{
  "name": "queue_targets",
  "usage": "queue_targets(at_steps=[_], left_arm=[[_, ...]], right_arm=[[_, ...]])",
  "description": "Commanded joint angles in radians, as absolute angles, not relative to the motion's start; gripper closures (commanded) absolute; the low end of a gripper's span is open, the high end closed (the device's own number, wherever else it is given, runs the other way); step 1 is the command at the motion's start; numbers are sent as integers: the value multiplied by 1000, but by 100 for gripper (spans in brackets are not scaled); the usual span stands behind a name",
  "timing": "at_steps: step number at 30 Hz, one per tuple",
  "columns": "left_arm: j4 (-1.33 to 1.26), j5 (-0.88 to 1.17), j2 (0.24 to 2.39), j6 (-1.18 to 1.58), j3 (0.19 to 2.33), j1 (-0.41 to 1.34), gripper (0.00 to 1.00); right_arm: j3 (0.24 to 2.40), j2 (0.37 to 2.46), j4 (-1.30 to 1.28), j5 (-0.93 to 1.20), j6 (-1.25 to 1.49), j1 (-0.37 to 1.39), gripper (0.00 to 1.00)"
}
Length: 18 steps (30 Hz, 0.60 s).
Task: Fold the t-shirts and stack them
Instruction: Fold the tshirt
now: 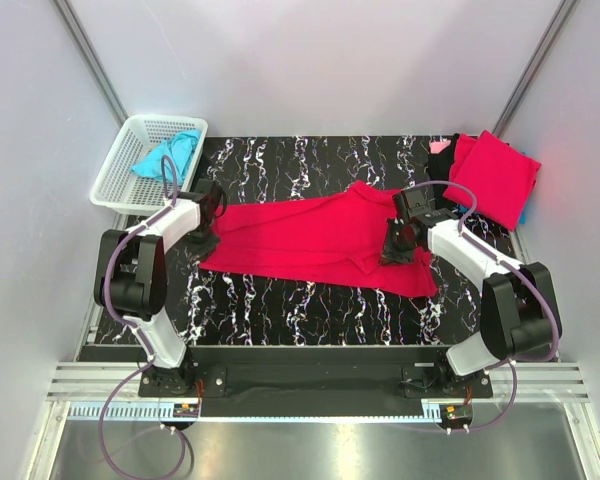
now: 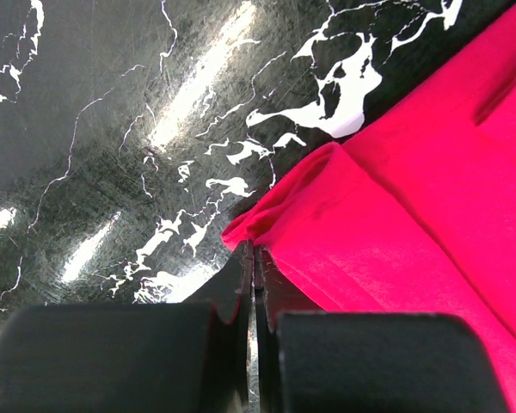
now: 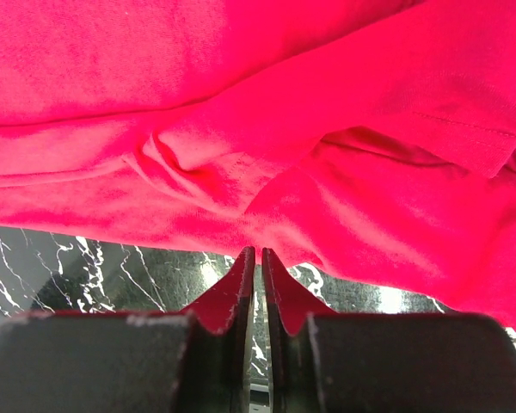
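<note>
A crimson red t-shirt (image 1: 315, 240) lies spread across the black marble table (image 1: 280, 300). My left gripper (image 1: 202, 240) is at the shirt's left edge. In the left wrist view its jaws (image 2: 254, 251) are shut, pinching a folded corner of the red cloth (image 2: 396, 198). My right gripper (image 1: 397, 250) is over the shirt's right part. In the right wrist view its jaws (image 3: 258, 254) are shut but empty, just above the edge of the red cloth (image 3: 267, 129). A turquoise blue t-shirt (image 1: 167, 155) lies crumpled in the basket.
A white lattice basket (image 1: 120, 170) stands at the back left corner. A folded red shirt (image 1: 497, 175) lies on a stack at the back right, with pink and blue cloth showing under it. Grey walls close in on both sides.
</note>
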<state>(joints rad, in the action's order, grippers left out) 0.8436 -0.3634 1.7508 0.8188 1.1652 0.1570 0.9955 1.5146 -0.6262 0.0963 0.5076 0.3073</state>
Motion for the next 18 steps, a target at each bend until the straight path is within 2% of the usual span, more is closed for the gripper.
queue_targets(at_steps=[1, 18], left_arm=[[828, -356, 1750, 807, 1212, 153, 100], [758, -308, 1701, 753, 1239, 152, 100]], right_arm=[[1002, 1473, -632, 90, 499, 313, 87], [993, 1474, -634, 109, 505, 311, 89]])
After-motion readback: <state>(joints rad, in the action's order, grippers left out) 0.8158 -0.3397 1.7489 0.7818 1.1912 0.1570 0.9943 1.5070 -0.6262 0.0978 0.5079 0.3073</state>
